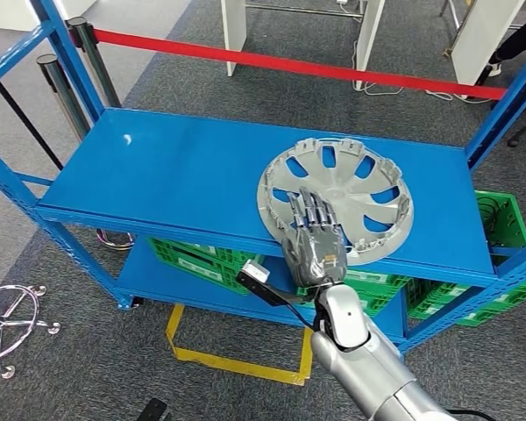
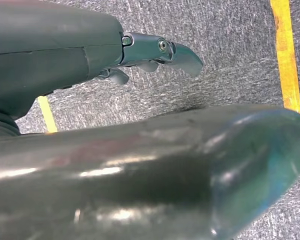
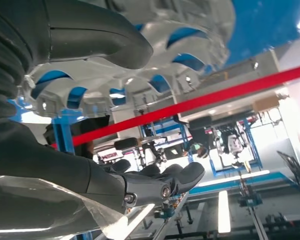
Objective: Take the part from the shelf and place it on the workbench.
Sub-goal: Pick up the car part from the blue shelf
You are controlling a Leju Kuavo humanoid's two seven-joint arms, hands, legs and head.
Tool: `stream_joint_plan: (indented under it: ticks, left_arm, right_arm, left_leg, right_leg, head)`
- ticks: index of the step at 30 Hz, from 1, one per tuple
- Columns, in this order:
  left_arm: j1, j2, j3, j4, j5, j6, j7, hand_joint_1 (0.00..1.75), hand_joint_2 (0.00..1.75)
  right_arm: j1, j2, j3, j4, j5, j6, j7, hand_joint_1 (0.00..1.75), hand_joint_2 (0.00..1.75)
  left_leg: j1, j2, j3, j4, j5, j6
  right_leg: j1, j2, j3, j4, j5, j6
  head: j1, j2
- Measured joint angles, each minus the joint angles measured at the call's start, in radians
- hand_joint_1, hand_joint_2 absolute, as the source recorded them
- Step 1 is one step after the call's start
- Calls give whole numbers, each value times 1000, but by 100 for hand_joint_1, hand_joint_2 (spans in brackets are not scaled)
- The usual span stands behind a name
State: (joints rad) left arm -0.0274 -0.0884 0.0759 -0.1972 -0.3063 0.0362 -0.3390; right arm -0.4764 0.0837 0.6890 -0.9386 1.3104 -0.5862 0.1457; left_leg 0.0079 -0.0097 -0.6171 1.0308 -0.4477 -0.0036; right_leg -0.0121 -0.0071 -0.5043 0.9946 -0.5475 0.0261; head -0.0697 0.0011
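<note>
While the right hand (image 1: 316, 239) rests flat on its near edge with fingers together, clasping nothing, the hubcap (image 1: 335, 200) lies flat on the blue shelf (image 1: 181, 171), toward the shelf's right end. It is round, so no long axis shows. Silver-grey, it has curved cut-outs and clips around its rim. The left hand (image 2: 103, 55) hangs over grey carpet (image 2: 231, 55), fingers straight, holding nothing.

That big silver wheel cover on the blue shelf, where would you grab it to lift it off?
Probably at the near rim of the wheel cover, coming from the shelf's front edge. It lies flat and wide, and its rim slightly overhangs there, letting fingers go over and thumb under. The right hand is already there.
</note>
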Motion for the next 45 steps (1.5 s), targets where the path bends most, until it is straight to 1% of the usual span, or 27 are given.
stream_joint_plan:
  ticks: [5,8,14,24,28,35,39,45]
  left_arm:
    - [0,0,0,0,1,1,0,0,0]
    - [0,0,0,0,3,2,0,0,0]
    - [2,0,3,0,7,2,0,0,0]
    - [3,0,7,0,12,2,-1,0,0]
    - [6,0,9,0,19,6,-3,0,0]
    - [15,0,21,0,31,16,-18,0,0]
    - [17,0,27,0,33,16,-19,0,0]
    - [19,0,31,0,35,17,-20,0,0]
  right_arm:
    - [-5,-12,0,48,7,8,9,0,175]
    - [-6,-19,-1,59,8,32,11,0,175]
    - [-9,-41,-1,52,6,89,11,0,175]
    - [-10,-58,-1,33,2,107,11,0,175]
    - [-7,-78,-3,-24,-30,155,4,0,175]
    - [10,-132,-5,-192,-99,267,-15,0,175]
    - [16,-151,-5,-253,-109,285,-18,0,175]
    - [28,-172,-2,-302,-116,310,-21,0,175]
  left_leg:
    - [0,0,0,0,0,0]
    - [0,0,0,0,0,0]
    - [0,0,0,0,0,0]
    - [0,0,0,0,0,0]
    - [0,0,0,0,0,0]
    - [0,0,0,0,0,0]
    - [0,0,0,0,0,0]
    - [0,0,0,0,0,0]
  right_leg:
    - [0,0,0,0,0,0]
    - [0,0,0,0,0,0]
    - [0,0,0,0,0,0]
    - [0,0,0,0,0,0]
    - [0,0,0,0,0,0]
    - [0,0,0,0,0,0]
    - [0,0,0,0,0,0]
    - [0,0,0,0,0,0]
  head:
    - [0,0]
    - [0,0]
    - [0,0]
    - [0,0]
    - [0,0]
    - [0,0]
    - [0,0]
    - [0,0]
